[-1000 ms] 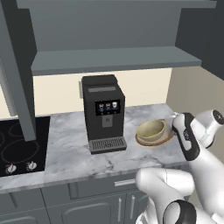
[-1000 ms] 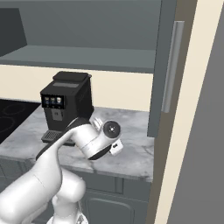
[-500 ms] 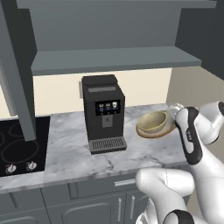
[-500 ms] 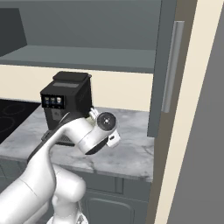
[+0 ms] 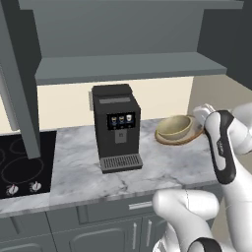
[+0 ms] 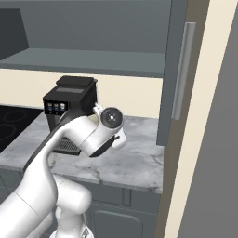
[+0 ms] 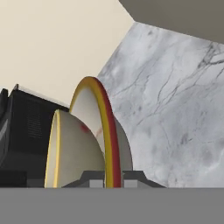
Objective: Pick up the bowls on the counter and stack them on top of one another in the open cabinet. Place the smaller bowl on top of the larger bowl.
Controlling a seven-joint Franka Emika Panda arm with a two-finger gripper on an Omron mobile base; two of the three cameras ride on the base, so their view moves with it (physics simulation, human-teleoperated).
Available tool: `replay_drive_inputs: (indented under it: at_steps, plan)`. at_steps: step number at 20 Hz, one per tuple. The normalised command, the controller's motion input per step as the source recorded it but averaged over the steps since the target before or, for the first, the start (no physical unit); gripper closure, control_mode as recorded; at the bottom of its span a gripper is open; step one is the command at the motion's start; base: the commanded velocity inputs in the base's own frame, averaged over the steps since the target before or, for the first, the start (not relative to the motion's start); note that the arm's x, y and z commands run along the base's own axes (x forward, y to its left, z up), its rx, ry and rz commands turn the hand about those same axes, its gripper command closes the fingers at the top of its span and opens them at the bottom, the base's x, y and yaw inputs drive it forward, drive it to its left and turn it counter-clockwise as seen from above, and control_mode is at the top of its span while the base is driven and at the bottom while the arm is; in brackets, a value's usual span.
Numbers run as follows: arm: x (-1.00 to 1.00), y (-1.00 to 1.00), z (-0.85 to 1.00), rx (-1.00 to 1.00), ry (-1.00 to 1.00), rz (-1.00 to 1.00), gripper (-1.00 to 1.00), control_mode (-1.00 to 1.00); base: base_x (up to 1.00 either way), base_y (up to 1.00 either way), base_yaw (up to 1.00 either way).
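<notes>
Gripper: the gripper (image 7: 113, 176) is clamped on the rim of the larger bowl (image 5: 189, 135), at bottom centre of the hand view.
Bowls: the smaller bowl (image 5: 174, 126) is nested in it, right of centre in the left base view, low over the counter (image 5: 83, 165).
Advice: the pair should be kept level when raised to the open cabinet (image 5: 128, 67).
Writing: none can be read; icons on the coffee machine (image 5: 115, 128) are blurred.

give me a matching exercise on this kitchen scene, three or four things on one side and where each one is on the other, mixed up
Things:
1. small deep olive-tan bowl
2. wide shallow tan-rimmed bowl
3. black coffee machine
4. black stovetop

Places:
A. at the counter's left end
B. on the white marble counter, left of the bowls
C. inside the wide bowl
D. just above the counter, rim between the closed gripper fingers

Pairs: 1-C, 2-D, 3-B, 4-A
</notes>
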Motion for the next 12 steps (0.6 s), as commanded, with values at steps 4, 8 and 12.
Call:
replay_drive_inputs:
  at_steps: [4, 8, 12]
  plan:
    - [-0.14, 0.0, 0.34, 0.08, -0.05, -0.05, 1.0, -1.0, 0.0, 0.0, 0.0]
    - [-0.14, 0.01, 0.33, 0.09, -0.06, -0.05, 1.0, -1.0, 0.0, 0.0, 0.0]
    - [-0.11, 0.12, 0.29, 0.07, -0.06, -0.07, 1.0, -1.0, 0.0, 0.0, 0.0]
